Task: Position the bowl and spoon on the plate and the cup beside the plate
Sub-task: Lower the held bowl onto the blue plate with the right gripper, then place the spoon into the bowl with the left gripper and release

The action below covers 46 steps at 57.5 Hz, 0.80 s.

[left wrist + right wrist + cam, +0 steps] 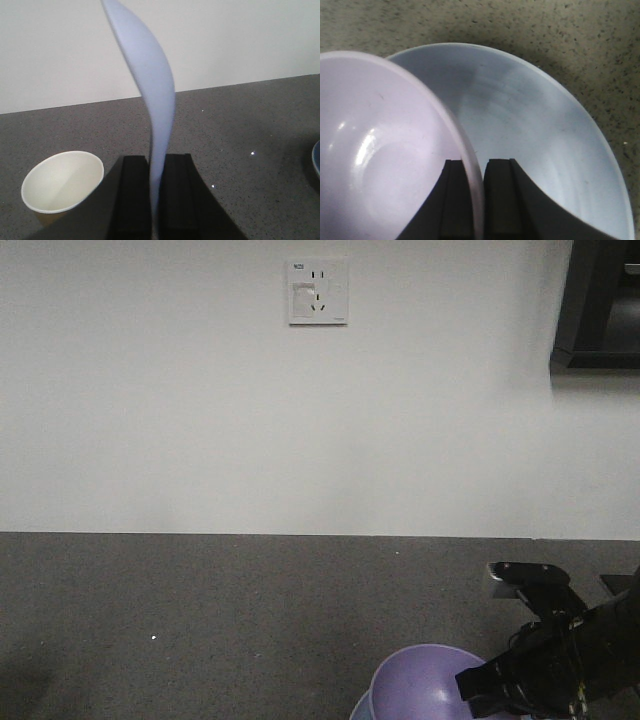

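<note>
Right gripper (pixel 477 170) pinches bowl (pixel 385 150) rim over plate (pixel 535 125); left gripper (pixel 156 165) clamps spoon (pixel 150 75); cup (pixel 60 180) not yet beside plate.

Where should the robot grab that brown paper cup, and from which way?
Probably its rim, from above. The cup seems to stand open side up and looks empty, so one finger could slip inside and one outside, pinching the thin wall. No handle shows. The left end effector is near it, but it holds the spoon now.
</note>
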Available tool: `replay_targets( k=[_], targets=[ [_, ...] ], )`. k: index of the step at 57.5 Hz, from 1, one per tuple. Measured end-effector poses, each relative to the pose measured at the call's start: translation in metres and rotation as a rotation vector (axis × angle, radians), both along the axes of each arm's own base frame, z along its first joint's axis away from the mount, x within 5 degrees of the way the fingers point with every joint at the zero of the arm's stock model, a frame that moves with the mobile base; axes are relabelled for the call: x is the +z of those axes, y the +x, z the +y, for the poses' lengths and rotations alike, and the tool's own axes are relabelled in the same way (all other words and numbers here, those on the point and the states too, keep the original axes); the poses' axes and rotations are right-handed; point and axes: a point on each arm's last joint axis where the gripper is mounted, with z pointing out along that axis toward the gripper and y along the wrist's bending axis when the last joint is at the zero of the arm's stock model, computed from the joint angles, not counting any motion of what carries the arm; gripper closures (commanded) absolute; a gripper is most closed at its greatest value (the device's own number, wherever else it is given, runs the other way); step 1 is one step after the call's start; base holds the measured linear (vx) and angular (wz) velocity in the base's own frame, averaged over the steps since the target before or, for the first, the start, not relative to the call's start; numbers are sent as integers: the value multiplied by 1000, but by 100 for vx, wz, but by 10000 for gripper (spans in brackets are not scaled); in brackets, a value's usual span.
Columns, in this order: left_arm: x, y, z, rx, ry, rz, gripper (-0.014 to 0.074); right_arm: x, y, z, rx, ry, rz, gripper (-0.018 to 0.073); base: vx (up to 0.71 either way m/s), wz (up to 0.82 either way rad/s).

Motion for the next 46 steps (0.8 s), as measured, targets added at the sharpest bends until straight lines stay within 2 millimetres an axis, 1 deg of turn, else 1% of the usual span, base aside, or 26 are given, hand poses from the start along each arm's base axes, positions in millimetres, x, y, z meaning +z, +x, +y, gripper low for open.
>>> replay_targets(
  k=[5,12,18,26,32,36,39,43,46],
  targets=[
    [0,0,0,0,0,0,603,-7,4,0,12,-10,8,531,0,0],
    [0,0,0,0,0,1,603,-11,6,1,28,-7,14,452,0,0],
    [0,0,0,0,0,1,603,-12,7,3,36,7,13,340,0,0],
    [0,0,0,0,0,1,603,-12,7,3,47,12,7,165,0,0],
    [0,0,0,0,0,1,603,-12,7,3,54,9,3,66,0,0],
    [0,0,0,0,0,1,603,-12,7,3,60,6,0,28,0,0],
    [0,0,0,0,0,1,603,-11,7,3,64,4,-6,18,0,0],
    [0,0,0,0,0,2,603,-7,7,3,71,-6,-19,23,0,0],
    [0,0,0,0,0,2,603,1,7,2,78,-14,-44,37,0,0]
  ],
)
